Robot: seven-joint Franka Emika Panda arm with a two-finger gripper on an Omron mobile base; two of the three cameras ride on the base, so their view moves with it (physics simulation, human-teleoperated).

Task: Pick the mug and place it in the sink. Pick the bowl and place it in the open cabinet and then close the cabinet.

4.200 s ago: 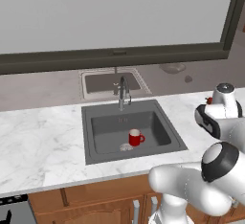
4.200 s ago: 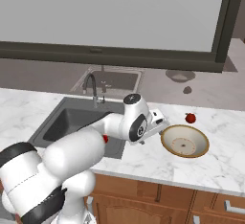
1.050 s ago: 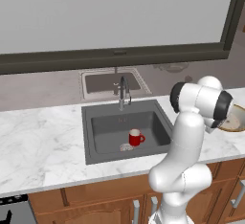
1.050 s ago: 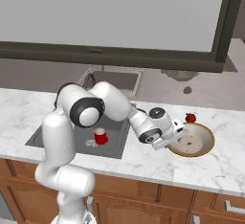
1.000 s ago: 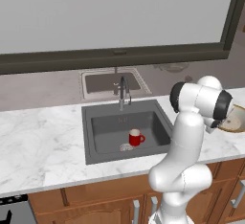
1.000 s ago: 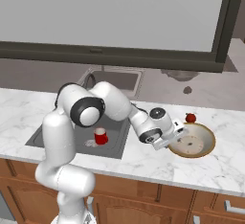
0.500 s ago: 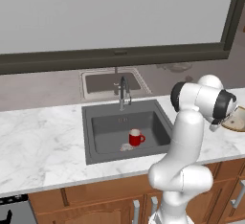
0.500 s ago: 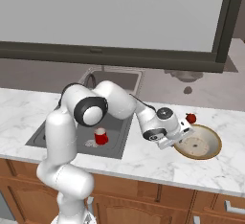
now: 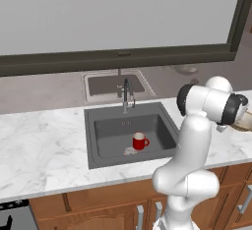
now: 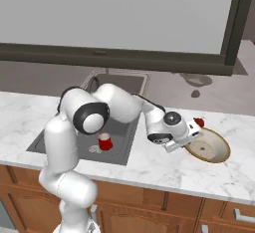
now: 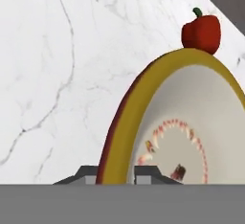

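- Mug (image 9: 140,141) already sits in the sink (image 9: 101,155): that half looks done.
- Gripper (image 11: 115,174) closed, fingers holding the bowl (image 10: 207,147) rim.
- Cabinet work remains.

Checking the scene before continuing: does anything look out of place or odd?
Nothing stands out. The mug stands upright in the sink, and the bowl is tilted in the gripper's hold beside a small red pepper.

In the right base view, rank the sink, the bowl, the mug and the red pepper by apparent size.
1. Sink, largest, though the arm covers part of it.
2. Bowl in the gripper's hold.
3. Mug inside the sink.
4. Red pepper behind the bowl; smallest, though the gripper at the bowl's rim partly hides it.
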